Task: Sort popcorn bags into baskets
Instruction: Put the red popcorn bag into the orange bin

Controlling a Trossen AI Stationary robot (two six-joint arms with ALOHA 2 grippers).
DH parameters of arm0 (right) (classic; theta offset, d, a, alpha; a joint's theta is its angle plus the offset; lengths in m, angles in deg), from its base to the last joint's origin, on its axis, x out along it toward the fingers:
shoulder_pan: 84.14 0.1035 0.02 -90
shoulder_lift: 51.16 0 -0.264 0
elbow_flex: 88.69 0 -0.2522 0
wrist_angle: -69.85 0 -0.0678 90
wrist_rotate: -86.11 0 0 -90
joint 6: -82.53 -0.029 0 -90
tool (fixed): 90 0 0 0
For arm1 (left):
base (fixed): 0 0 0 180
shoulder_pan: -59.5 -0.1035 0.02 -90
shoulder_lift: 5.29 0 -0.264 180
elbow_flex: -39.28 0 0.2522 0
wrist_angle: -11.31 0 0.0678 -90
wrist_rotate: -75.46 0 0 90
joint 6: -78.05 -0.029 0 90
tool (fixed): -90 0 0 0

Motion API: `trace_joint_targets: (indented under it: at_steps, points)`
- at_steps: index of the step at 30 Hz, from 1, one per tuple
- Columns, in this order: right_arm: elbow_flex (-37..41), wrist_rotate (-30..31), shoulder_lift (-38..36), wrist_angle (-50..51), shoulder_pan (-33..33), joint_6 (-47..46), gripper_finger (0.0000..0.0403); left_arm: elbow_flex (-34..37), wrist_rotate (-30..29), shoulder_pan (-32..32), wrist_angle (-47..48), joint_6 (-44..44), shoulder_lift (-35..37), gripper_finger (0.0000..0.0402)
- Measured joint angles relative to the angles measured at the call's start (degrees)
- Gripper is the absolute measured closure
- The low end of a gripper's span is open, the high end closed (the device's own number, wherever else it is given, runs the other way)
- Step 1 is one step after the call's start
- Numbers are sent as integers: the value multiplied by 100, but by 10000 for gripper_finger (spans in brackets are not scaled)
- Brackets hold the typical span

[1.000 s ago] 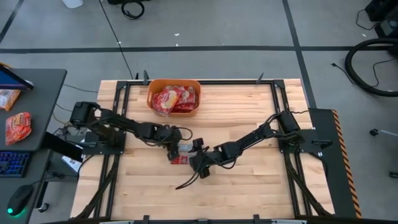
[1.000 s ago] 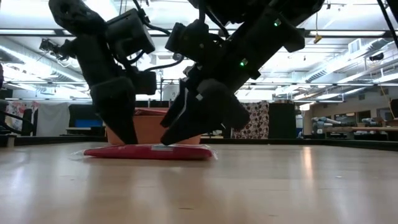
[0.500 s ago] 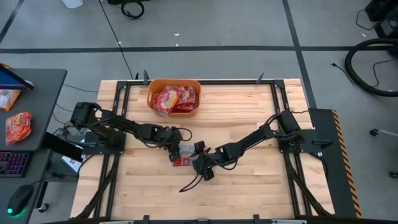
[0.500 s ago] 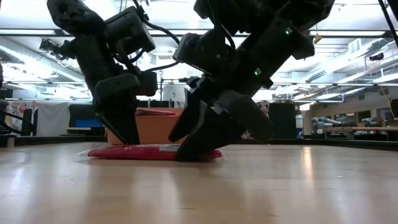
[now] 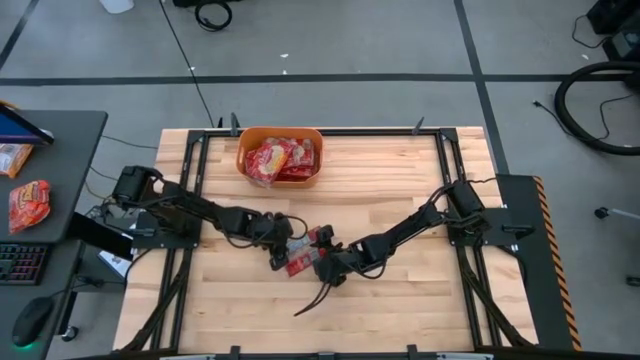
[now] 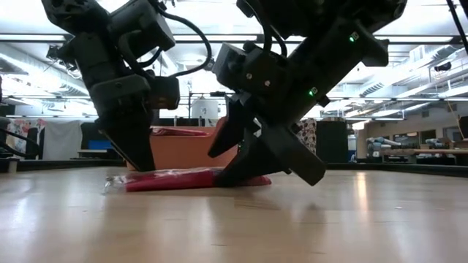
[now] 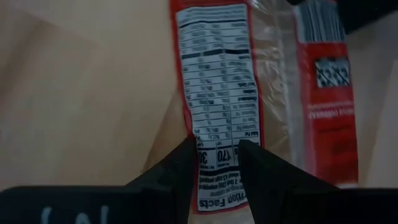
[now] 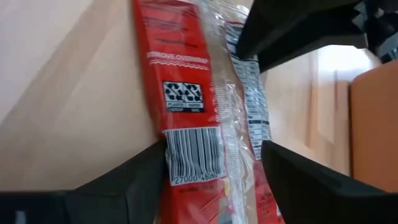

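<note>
While pinching the near-left end of the popcorn bag (image 5: 300,254), left hand (image 5: 279,252) sits low on the bench (image 5: 400,180), fingers (image 7: 186,163) closed partway over the packet's nutrition-label edge. Opposite, right hand (image 5: 322,262) now planted over the bag's other end, fingers spread wide and straddling the barcode strip rather than clamped. Over the last second: shifted a little sideways and down over the packet, tips down at the bench. Bag nudged and turned a little, still flat on the wood at mid-bench, well apart from the basket (image 5: 281,156) at the far edge, with several red packets already inside. Possibly a slight lift at the right end; hard to confirm from table height. Meaning for the task: a two-handed grip being set up, packet not yet raised or carried.
</note>
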Motion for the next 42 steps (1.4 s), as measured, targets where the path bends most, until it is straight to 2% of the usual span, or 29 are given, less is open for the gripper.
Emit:
trace_joint_targets:
  at_steps: [7,13,20,22,26,31,36,42]
  points:
    - [16,593,21,-218,32,445,173,0,44,38,-12,7,0,274]
    - [7,-237,21,-218,29,442,223,0,92,44,-56,8,0,274]
    - [6,-241,19,-168,51,516,307,-2,134,44,-58,98,-2,274]
    - [2,-239,11,-138,60,500,327,-70,354,10,55,147,-2,274]
    - [-6,-146,-79,-44,119,500,362,-389,1187,-59,398,-180,72,274]
    - [-6,-203,-482,235,122,395,394,-874,1196,12,1056,-623,393,274]
    - [-10,-934,-1074,835,-89,-352,395,-1373,633,157,1420,-908,702,262]
    - [-10,-2104,-1850,1898,-581,-1762,395,-1886,227,274,1969,-1153,828,202]
